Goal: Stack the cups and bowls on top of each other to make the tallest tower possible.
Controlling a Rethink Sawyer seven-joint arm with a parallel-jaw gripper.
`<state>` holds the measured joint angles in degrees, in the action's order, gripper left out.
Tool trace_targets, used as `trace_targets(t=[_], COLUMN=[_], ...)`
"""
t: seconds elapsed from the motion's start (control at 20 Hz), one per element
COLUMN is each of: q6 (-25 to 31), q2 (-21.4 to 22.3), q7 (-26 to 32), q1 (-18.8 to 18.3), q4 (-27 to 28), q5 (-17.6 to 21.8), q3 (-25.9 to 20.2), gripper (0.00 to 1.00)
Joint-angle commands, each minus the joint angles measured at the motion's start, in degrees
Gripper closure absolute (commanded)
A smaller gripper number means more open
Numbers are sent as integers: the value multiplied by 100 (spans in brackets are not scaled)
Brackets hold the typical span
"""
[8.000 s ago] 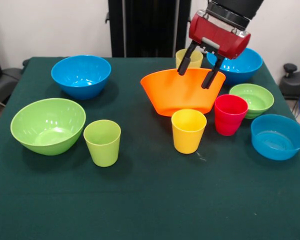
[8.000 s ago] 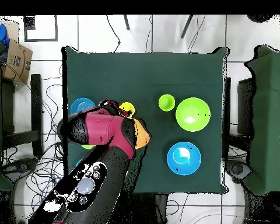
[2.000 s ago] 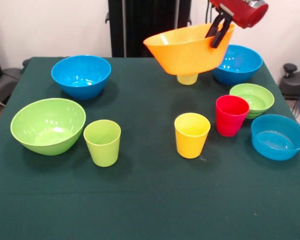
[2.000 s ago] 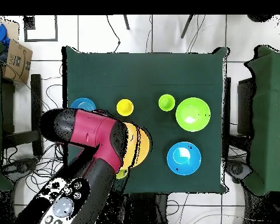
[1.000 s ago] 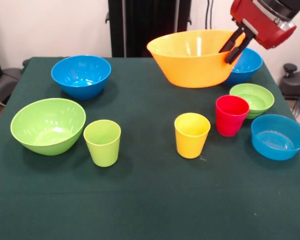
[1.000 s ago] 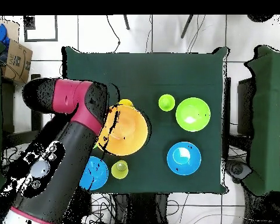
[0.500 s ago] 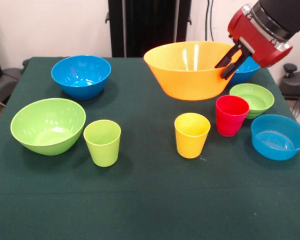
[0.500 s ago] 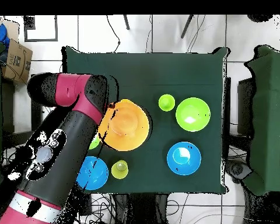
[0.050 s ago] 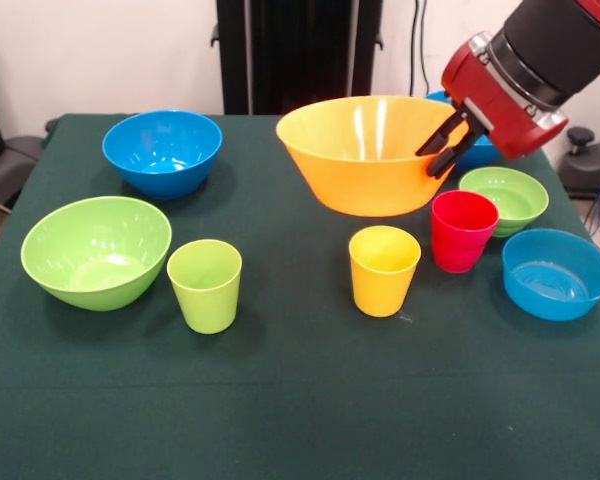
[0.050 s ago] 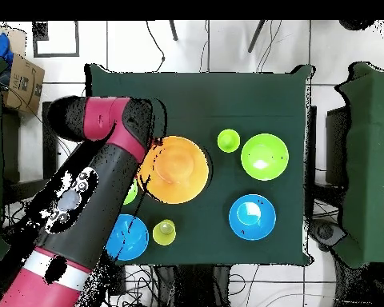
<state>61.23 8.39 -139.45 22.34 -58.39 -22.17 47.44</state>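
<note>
Front view: we see the gripper (image 9: 441, 148) clamped on the orange bowl's (image 9: 365, 155) rim.
Bowl hangs upright above the table (image 9: 300, 400), behind the yellow cup (image 9: 383, 270) and red cup (image 9: 461, 231).

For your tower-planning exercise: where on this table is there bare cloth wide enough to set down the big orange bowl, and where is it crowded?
The widest bare cloth is the near strip in front of the lime green cup and yellow cup. Another patch lies mid-table between the blue bowl and the orange bowl held in the claw. Around the red cup it is crowded.
</note>
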Motion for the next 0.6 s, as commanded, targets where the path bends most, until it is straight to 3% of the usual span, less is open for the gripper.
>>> trace_targets(t=[0.05,0.6], q6=[599,920], q2=[-126,-410], q7=[-1212,-1372], q1=[-136,-251], q4=[528,1082], q5=[-29,-218], q3=[-274,-136], gripper=[100,100])
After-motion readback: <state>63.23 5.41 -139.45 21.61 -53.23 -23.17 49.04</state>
